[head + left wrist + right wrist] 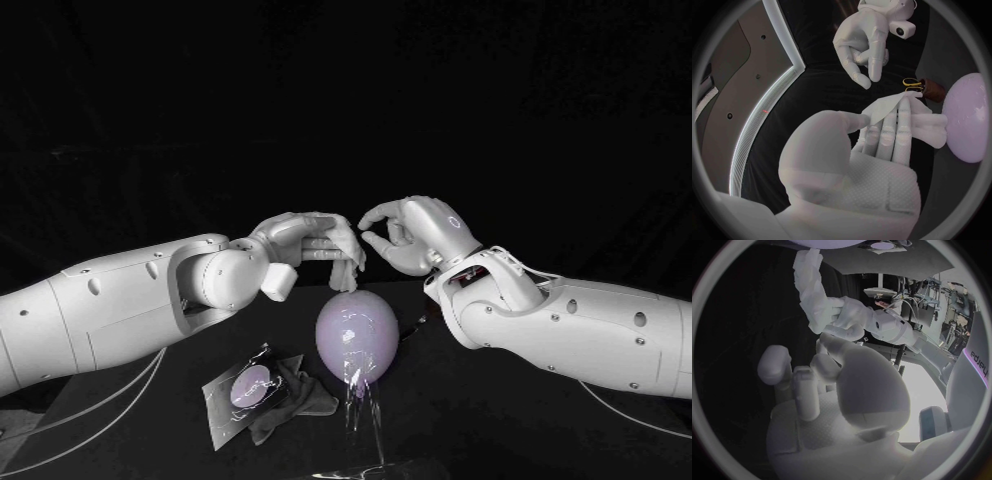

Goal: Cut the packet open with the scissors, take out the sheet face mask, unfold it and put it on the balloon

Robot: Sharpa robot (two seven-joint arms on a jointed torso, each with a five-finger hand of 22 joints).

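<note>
**Left fingers** [343, 262]: pinching the upper edge of the sheet face mask [884, 105] just above the balloon [335, 335]. The left hand [306, 240] is hovering over the balloon's top.

**Mask:** hanging as a narrow, partly folded strip from the left fingers, its lower end reaching only the balloon's top. It is touching the balloon but not spreading across it.

**Right hand** [415, 232]: hovering just beside the left fingers, its own fingers curling in on nothing that can be made out.

**Packet** [248, 388]: lying flat on the surface near the balloon, on the robot's left.

**Step, as judged:** cutting and taking out are looking done, and unfolding and placing is in hand. The next move is likely calling for the right hand to take a free edge of the mask and draw it away from the left. That would open the sheet before it settles on the balloon.

**Room:** open surface is lying on the balloon's right and beyond it. The two hands are crowding each other above the balloon, and the packet is narrowing the left side.
</note>
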